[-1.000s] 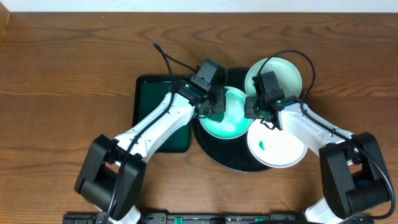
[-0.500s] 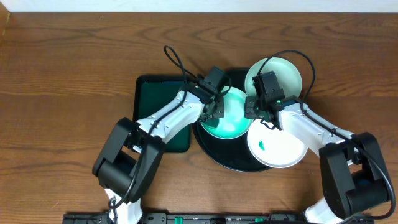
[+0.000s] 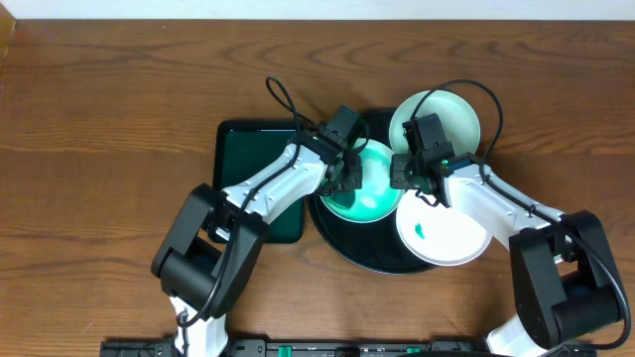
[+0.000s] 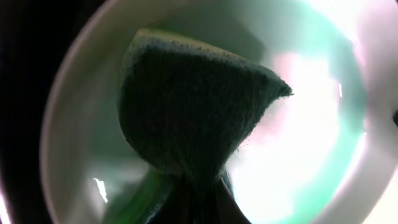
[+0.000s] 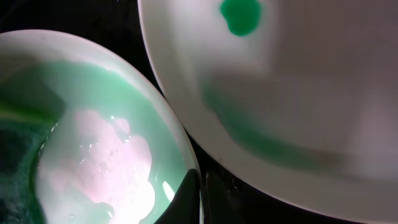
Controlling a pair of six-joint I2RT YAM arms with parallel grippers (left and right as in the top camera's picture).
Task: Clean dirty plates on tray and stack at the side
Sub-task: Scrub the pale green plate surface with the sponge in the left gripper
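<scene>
Wooden surface [image 3: 99,119] seen from overhead; both arms are reached in from the near edge toward its middle; the tray [image 3: 369,258], round, glossy and black, is set at centre; a dark green rectangular tray [image 3: 248,164] is laid just beside it on the left, partly covered by the left arm; three plates are grouped on the black tray and over its right side; the far plate [image 3: 451,114] is seen overlapping the tray's upper right rim; the near plate [image 3: 451,243] is seen overlapping the lower right rim, with a small green smear [image 3: 419,233] left of its centre; the middle plate [image 3: 372,203] is seated inside the tray on its left half, tinted aqua, with a wet, glossy film noted across its bowl in the right wrist view; a dark green sponge [image 4: 193,106] is pressed into that bowl, its lower end pinched between the jaws of the left end effector [image 3: 345,175], which is closed on it; the right end effector [image 3: 409,178] is placed at the right rim of the middle plate, between it and the near plate, jaws drawn fully together and apparently nipped on that rim; the fingers themselves are shown only as a dark shape at the bottom of the right wrist view.
</scene>
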